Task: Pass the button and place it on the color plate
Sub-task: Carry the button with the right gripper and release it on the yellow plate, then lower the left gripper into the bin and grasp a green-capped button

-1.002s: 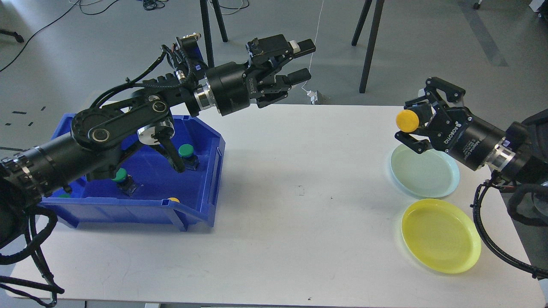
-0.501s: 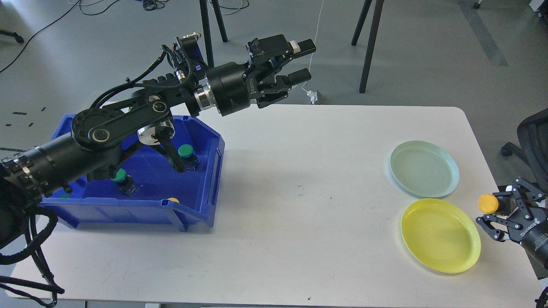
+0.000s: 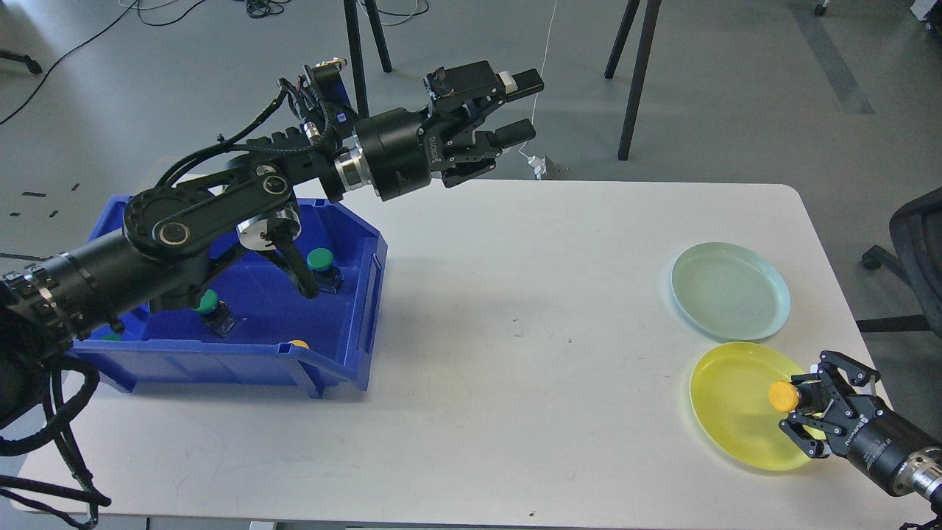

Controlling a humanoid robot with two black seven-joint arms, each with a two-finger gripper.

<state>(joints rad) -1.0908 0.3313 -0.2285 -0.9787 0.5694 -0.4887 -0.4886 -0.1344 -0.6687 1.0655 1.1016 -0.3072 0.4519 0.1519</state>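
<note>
A: Going left first. Blue bin (image 3: 360, 294) is sitting at the table's left end, green buttons (image 3: 319, 259) and a bit of a yellow one (image 3: 298, 344) lying inside. Left gripper (image 3: 515, 107) is hanging high over the table's far edge, fingers spread, nothing between them.

B: Middle?

A: White table (image 3: 515, 353), bare in the middle. Moving on. Pale green plate (image 3: 730, 291) far right, yellow plate (image 3: 751, 416) just in front of it.

B: And the task's button?

A: Yellow button (image 3: 784, 397) is sitting in the right gripper (image 3: 809, 408), fingers clamped on its body, cap pointing left, over the yellow plate's right side. Can't tell if it's touching the plate.

B: So the step is placing it. Tips?

A: My read: colour's matching, so it's the right plate. It's sitting near the right rim, so nudging further toward the centre and lowering until the button is resting on the plate before opening. Releasing from height is risking a roll off the rim. Then pulling back along the arm's own line, so the fingers aren't clipping the cap.
</note>
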